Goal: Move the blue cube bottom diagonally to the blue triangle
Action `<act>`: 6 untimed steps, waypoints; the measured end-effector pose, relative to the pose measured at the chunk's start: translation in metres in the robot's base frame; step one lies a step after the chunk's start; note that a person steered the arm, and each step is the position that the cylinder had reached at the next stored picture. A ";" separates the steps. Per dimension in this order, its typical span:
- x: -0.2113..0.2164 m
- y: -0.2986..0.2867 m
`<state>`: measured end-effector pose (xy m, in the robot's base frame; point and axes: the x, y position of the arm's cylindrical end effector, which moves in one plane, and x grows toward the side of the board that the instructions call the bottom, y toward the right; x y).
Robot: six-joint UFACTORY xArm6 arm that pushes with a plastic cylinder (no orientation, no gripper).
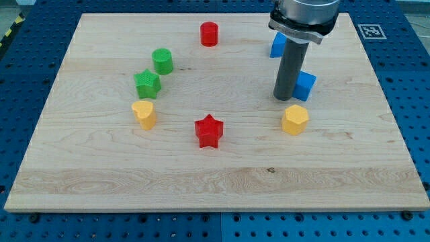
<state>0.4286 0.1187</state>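
The blue cube [306, 85] sits on the wooden board [222, 181] at the view's right. My tip [283, 99] rests on the board right against the cube's left side; touching or a hair apart, I cannot tell. The blue triangle [277, 46] lies above them toward the view's top, partly hidden behind the arm's body, so its shape is hard to make out. The cube is below and slightly right of the triangle.
A yellow hexagon [295, 119] lies just below my tip. A red star [209, 130] is at centre. A yellow heart [144, 113], green star [147, 83] and green cylinder [162, 60] stand at the left. A red cylinder [209, 33] is at the top.
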 end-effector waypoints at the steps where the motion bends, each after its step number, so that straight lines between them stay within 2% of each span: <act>1: 0.009 0.009; 6: 0.009 0.050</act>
<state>0.4378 0.1685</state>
